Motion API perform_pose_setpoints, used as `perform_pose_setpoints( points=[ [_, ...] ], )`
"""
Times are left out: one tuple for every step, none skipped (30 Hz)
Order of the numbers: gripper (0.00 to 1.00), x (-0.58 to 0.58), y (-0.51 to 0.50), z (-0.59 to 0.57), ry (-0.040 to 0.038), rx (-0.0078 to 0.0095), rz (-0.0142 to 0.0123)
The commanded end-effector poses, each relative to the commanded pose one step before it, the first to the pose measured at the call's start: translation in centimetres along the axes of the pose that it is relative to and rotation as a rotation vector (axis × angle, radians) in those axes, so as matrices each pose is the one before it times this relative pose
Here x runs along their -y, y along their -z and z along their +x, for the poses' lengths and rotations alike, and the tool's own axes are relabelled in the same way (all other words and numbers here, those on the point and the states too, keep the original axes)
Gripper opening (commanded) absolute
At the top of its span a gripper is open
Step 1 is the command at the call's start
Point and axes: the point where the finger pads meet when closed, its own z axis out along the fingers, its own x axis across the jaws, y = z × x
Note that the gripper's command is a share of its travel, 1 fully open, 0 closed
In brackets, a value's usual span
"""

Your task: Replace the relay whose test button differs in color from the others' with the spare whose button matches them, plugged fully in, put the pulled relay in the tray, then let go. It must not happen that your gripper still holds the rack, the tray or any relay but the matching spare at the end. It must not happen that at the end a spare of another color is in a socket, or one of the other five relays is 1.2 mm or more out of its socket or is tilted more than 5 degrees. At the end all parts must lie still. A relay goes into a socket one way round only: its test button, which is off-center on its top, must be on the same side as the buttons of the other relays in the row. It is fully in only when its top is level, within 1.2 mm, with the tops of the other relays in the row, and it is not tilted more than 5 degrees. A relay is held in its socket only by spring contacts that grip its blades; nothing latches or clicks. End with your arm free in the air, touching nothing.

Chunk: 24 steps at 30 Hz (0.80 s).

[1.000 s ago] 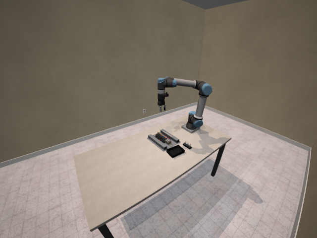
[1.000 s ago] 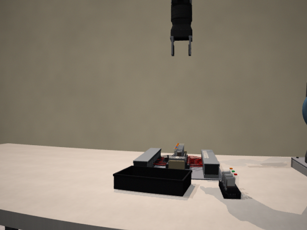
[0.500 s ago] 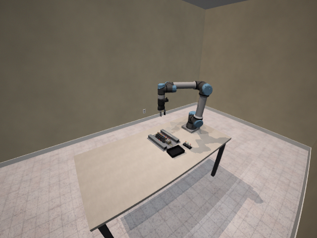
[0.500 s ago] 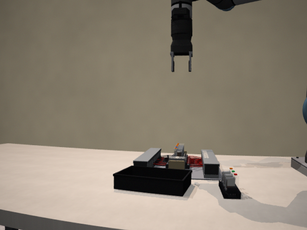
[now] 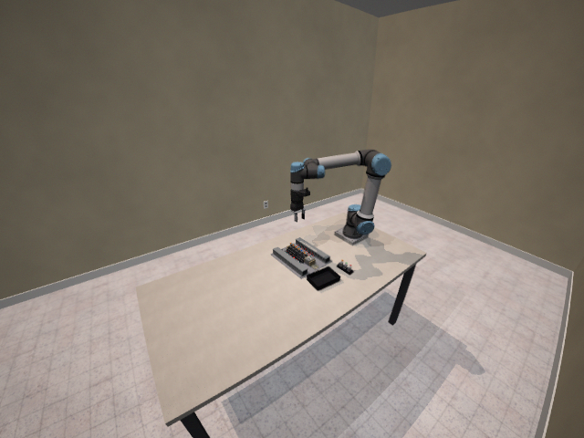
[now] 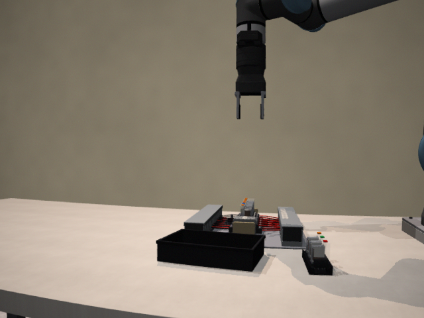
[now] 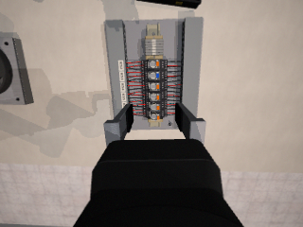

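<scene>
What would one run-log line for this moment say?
gripper: open, above relay row | blue-button relay: in row | tray: empty in top view | spares: three in rack

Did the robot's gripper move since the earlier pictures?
Yes. In the exterior view, the gripper has come down, closer to the black tray, which stayed put.
</scene>
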Motion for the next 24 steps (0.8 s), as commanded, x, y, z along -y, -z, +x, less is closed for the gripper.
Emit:
perform_pose_setpoints(
  points=[
    [1.0,-0.107,-1.628,0.227,-0.00016,-0.00675,-0.00309],
    [1.0,0.0,0.0,0.0,0.0,0.0,0.0],
    [1.0,0.0,0.0,0.0,0.0,0.0,0.0],
    [1.0,0.0,0.0,0.0,0.0,0.0,0.0],
    [1.0,0.0,0.0,0.0,0.0,0.0,0.0],
    [1.0,0.0,0.0,0.0,0.0,0.0,0.0],
    [1.0,0.0,0.0,0.0,0.0,0.0,0.0],
    [1.0,0.0,0.0,0.0,0.0,0.0,0.0],
    [1.0,0.0,0.0,0.0,0.0,0.0,0.0],
    [1.0,0.006,-1.162,-0.017,-0.00001,0.0011,0.0006],
    [1.0,-0.007,-1.197,0.013,0.0,-0.00028,-0.00015],
    [1.0,-0.007,-1.197,0.013,0.0,-0.00028,-0.00015],
    [1.0,-0.007,-1.197,0.013,0.0,-0.00028,-0.00015],
    [1.0,-0.007,-1.197,0.012,0.0,-0.00028,-0.00015],
    [1.0,0.0,0.0,0.0,0.0,0.0,0.0],
    [1.0,0.0,0.0,0.0,0.0,0.0,0.0],
    [1.0,0.0,0.0,0.0,0.0,0.0,0.0],
    [1.0,0.0,0.0,0.0,0.0,0.0,0.0],
    [1.0,0.0,0.0,0.0,0.0,0.0,0.0],
    [1.0,0.0,0.0,0.0,0.0,0.0,0.0],
    [1.0,0.0,0.0,0.0,0.0,0.0,0.0],
    [1.0,0.0,0.0,0.0,0.0,0.0,0.0],
    [1.0,0.0,0.0,0.0,0.0,0.0,0.0],
    [1.0,0.0,0.0,0.0,0.0,0.0,0.0]
  ],
)
